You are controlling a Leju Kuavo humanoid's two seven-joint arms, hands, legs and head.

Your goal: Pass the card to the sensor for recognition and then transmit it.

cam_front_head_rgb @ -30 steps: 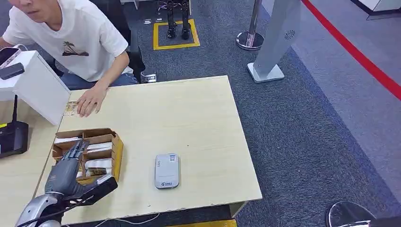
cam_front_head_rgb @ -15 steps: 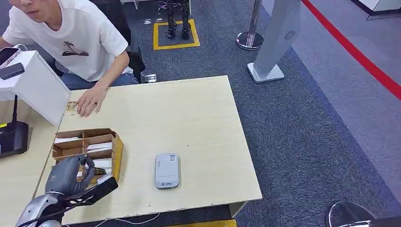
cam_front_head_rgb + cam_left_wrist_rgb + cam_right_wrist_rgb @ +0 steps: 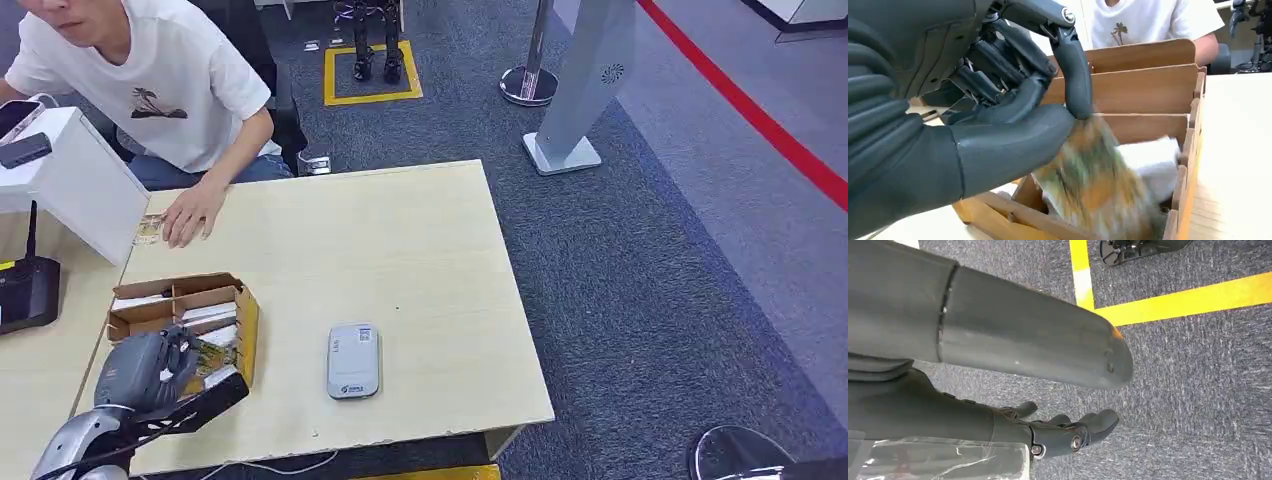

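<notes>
A cardboard box [image 3: 245, 320] with several compartments of cards stands at the table's near left. My left hand [image 3: 145, 370] reaches into its nearest compartment with the fingers curled. In the left wrist view the left hand [image 3: 998, 130] pinches the top of an orange and green card [image 3: 1093, 185] between thumb and a finger; the card is blurred and sits partly inside the box [image 3: 1143, 90]. The grey-white sensor [image 3: 353, 361] lies flat on the table to the right of the box. My right hand [image 3: 973, 415] hangs over the carpet with fingers apart and nothing in it.
A person in a white shirt sits at the table's far left with a hand [image 3: 190, 215] flat beside a small card [image 3: 148, 230]. A white box [image 3: 75, 185] and a black device [image 3: 25, 290] stand at the left. A grey stand [image 3: 580, 90] rises from the floor beyond.
My left hand's fingers, stretched over the box a second ago, have curled in and closed on a card. The box has shifted slightly.
</notes>
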